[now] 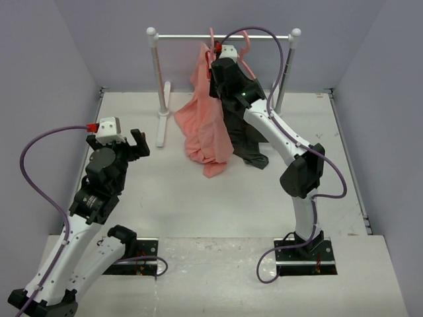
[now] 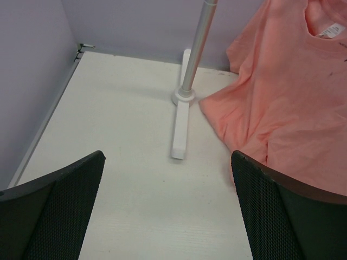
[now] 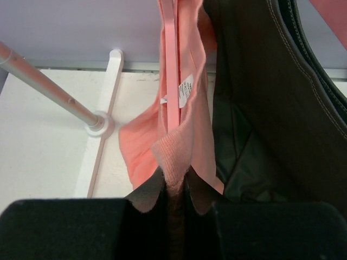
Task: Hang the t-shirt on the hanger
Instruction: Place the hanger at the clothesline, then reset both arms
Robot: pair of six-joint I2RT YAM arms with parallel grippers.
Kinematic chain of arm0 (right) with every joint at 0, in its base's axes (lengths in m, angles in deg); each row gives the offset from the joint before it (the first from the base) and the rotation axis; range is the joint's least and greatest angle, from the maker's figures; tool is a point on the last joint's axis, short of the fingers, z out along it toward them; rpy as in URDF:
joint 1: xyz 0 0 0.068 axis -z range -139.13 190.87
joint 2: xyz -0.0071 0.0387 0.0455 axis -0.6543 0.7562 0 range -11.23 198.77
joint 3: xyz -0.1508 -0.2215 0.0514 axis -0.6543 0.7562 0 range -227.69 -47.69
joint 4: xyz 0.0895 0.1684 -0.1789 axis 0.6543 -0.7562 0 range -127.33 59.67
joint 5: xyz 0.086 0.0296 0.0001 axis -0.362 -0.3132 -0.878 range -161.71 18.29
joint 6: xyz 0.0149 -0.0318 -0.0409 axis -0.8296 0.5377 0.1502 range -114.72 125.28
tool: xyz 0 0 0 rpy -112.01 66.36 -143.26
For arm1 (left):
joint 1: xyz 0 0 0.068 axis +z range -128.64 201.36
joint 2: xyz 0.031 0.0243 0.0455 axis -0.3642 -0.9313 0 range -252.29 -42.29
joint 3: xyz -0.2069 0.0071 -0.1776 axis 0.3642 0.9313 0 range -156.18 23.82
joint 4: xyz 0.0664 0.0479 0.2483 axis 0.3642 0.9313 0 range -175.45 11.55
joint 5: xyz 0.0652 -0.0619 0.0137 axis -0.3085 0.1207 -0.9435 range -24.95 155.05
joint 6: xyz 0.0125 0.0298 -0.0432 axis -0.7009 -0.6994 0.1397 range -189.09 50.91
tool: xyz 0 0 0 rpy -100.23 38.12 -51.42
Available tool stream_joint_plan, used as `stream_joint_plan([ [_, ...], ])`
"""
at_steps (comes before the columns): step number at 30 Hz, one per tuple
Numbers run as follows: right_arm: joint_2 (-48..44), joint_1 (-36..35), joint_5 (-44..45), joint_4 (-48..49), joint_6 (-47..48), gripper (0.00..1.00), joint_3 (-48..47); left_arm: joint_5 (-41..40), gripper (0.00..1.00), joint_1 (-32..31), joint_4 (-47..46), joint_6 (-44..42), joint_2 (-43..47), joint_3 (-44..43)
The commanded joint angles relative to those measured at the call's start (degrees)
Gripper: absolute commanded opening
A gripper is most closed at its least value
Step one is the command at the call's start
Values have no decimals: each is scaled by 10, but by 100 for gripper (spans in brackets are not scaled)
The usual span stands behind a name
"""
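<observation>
Jaws of the right gripper (image 3: pixel 173 187) pinch shut on the t-shirt (image 3: pixel 174 151) collar, upper centre by the rail (image 1: pixel 198 37); the left gripper (image 1: pixel 119 140) gapes wide, empty. Best to ease the collar gently over the hanger (image 3: pixel 171 70), clear of the dark shirt (image 3: pixel 260 108).

The t-shirt (image 1: pixel 206 129) is plain salmon pink, with a small white label (image 3: pixel 185 90) printed in dark ink at its collar. The hanger (image 3: pixel 171 70) is a similar pink. The shirt (image 3: pixel 260 108) beside it is dark grey with pale tan stitching. The rack (image 1: pixel 225 37) is silver with white knobs and feet. The tabletop (image 1: pixel 198 205) is white and the walls (image 1: pixel 39 66) pale lilac. The left gripper (image 1: pixel 117 140) has black fingers (image 2: pixel 271 206) with a fine mesh pattern, and the cables (image 1: pixel 39 142) are purple.
</observation>
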Motion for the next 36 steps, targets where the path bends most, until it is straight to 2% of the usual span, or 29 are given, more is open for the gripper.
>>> stream_joint_plan([
  [1, -37, -1, -17, 38, -16, 1, 33, -10, 100, 22, 1, 14, -8, -5],
  [3, -60, -2, -33, 42, -19, 27, 51, -5, 100, 33, 2, 19, -14, -5],
  [4, -74, -2, -42, 42, -21, 43, 57, -5, 100, 39, 4, 22, -19, -5],
  [5, -104, -3, -54, 35, -24, 66, 74, -13, 100, 47, 10, 30, -31, -7],
  [6, -133, -3, -63, 32, -24, 84, 91, -21, 100, 55, 22, 42, -43, -13],
  [8, -213, -2, -65, 39, -14, 99, 155, -36, 100, 64, 50, 65, -77, -29],
  [12, -354, 1, -21, 47, 37, 99, 275, -64, 100, 65, 110, 94, -124, -75],
  [16, -533, 0, 64, 9, 55, 99, 398, -88, 100, 65, 180, 116, -119, -97],
  [19, -642, 1, 87, 2, 50, 99, 539, -85, 100, 65, 186, 108, -85, -70],
  [23, -792, 1, 91, 14, 47, 99, 675, -60, 100, 65, 137, 95, -30, 9],
  [29, -906, 1, 105, -16, 24, 99, 753, -1, 100, 65, 96, 68, -3, 70],
  [36, -919, 1, 141, -41, -2, 99, 763, -1, 100, 65, 97, 66, 7, 76],
])
